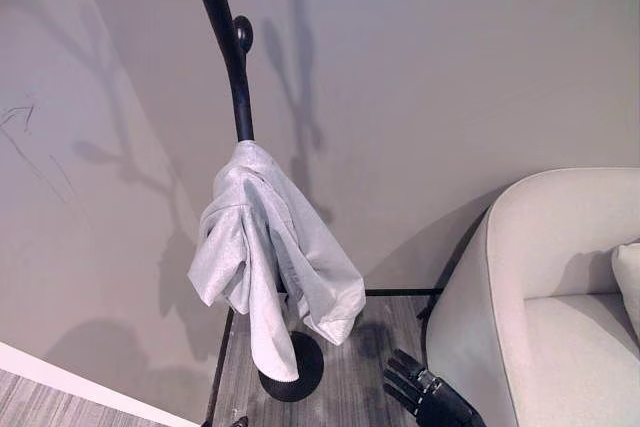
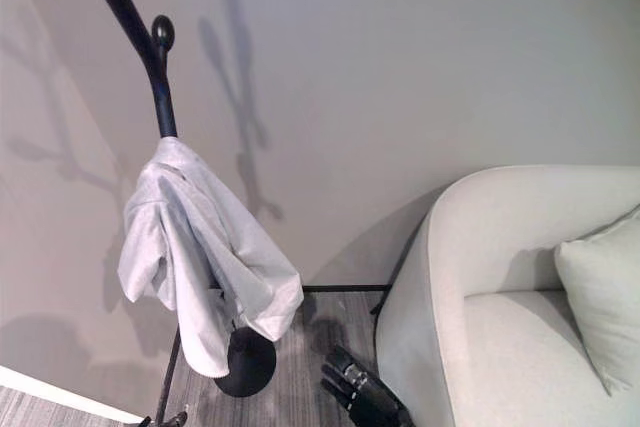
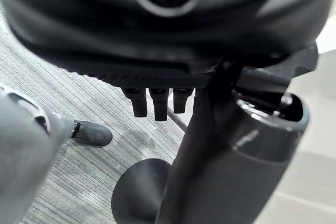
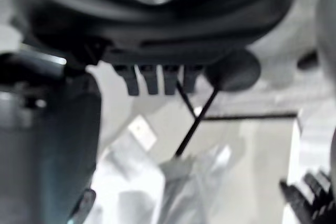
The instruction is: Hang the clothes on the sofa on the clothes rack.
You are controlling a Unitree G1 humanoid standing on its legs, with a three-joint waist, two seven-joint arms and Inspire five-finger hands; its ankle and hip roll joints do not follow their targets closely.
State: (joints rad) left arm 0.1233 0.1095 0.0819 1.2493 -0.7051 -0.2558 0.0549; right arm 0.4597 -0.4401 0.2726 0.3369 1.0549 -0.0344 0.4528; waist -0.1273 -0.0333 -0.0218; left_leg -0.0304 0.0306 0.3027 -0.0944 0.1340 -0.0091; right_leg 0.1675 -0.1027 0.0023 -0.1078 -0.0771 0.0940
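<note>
On the clothes rack (image 1: 240, 97) a grey garment (image 1: 265, 247) hangs draped, task apparently complete; sofa (image 1: 560, 287) seat shows no clothes. Right robot hand (image 1: 425, 392) and left robot hand (image 3: 155, 100): relaxed, empty.

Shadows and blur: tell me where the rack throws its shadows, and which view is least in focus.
Left eye view: the clothes rack casts several branching shadows on the wall on both sides of it, and the hung garment casts a soft one at its left. Right wrist view: the blurriest, the garment a pale smear. Left wrist view: floor sharp, the near left hand blurred.
</note>
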